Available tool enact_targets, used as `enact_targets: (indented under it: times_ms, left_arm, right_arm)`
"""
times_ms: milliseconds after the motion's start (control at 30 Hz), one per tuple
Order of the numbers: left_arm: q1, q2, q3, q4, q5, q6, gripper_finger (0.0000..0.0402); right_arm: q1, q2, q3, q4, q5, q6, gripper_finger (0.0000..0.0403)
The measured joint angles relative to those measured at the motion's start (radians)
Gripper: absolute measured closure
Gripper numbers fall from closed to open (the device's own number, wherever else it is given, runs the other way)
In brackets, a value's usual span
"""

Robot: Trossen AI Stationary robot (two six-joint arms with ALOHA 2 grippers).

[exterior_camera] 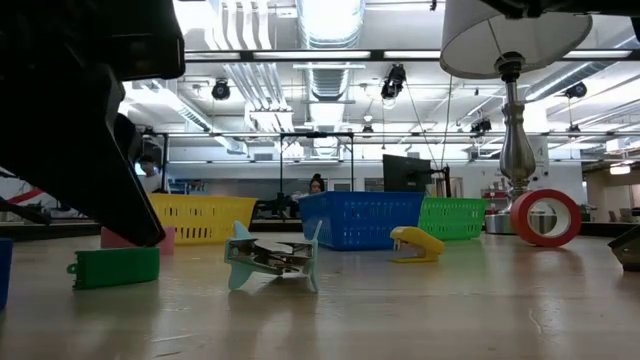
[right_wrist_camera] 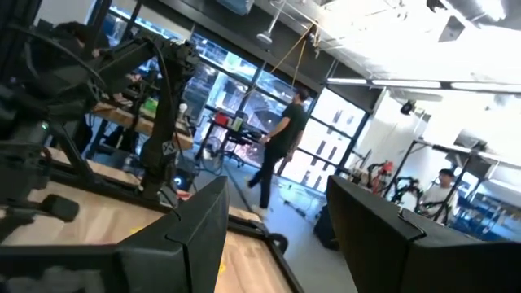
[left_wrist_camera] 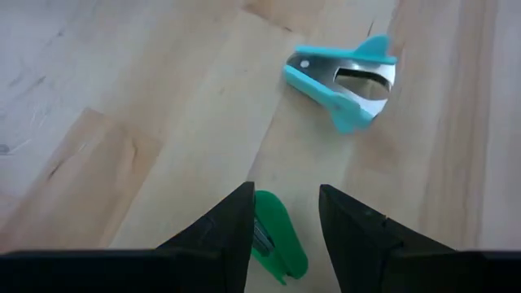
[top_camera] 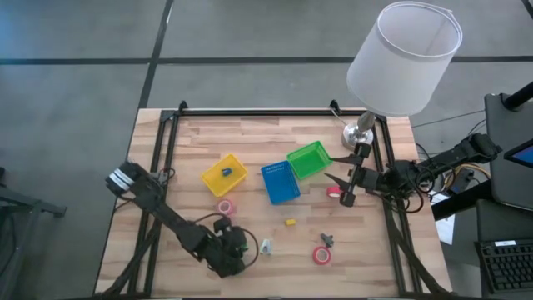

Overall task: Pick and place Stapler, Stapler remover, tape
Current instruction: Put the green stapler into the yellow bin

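A small green stapler (left_wrist_camera: 273, 236) lies flat on the wood between the fingers of my open left gripper (left_wrist_camera: 285, 203), which stands low over the table's near left part (top_camera: 229, 250). I cannot see the fingers touching it. A teal staple remover (left_wrist_camera: 346, 77) lies just beyond it (top_camera: 266, 246). A small yellow stapler (top_camera: 290, 222) lies mid-table. A pink tape roll (top_camera: 226, 207), a red roll (top_camera: 323, 255) beside a grey remover (top_camera: 327, 240), and another red roll (top_camera: 334, 191) rest on the table. My right gripper (top_camera: 340, 171) is open near the right edge, level, holding nothing.
Yellow bin (top_camera: 223, 174) with a small blue item inside, blue bin (top_camera: 280, 182) and green bin (top_camera: 309, 159) stand in a row mid-table. A lamp with a white shade (top_camera: 404, 58) stands at the far right corner. People show in the room beyond.
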State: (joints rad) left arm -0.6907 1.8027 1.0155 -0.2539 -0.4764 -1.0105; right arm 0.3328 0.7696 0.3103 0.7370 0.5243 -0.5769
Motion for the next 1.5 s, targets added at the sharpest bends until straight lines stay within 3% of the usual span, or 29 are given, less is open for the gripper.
enact_targets:
  times_ms: [333,667,900,1100,1500]
  left_arm:
    - [-0.001,-0.012,0.080,-0.160,0.028,-0.031,0.0274]
    - [-0.001,0.000,0.077,-0.167,0.036,-0.049,0.0229]
    - [-0.001,0.000,0.073,-0.182,0.035,-0.051,0.0227]
    - [0.000,0.000,0.067,-0.197,0.033,-0.074,0.0227]
    - [0.004,0.000,0.005,-0.108,0.033,-0.061,0.0228]
  right_arm:
    - [0.000,0.000,0.011,0.001,0.000,-0.041,0.0197]
    - [0.000,-0.001,0.048,-0.024,0.000,0.121,0.0197]
    - [0.000,0.022,0.167,-0.361,0.000,0.358,0.0197]
    - [0.000,0.141,0.314,-0.642,-0.002,0.615,0.0197]
    - [0.000,0.425,0.542,-0.904,-0.009,0.715,0.0197]
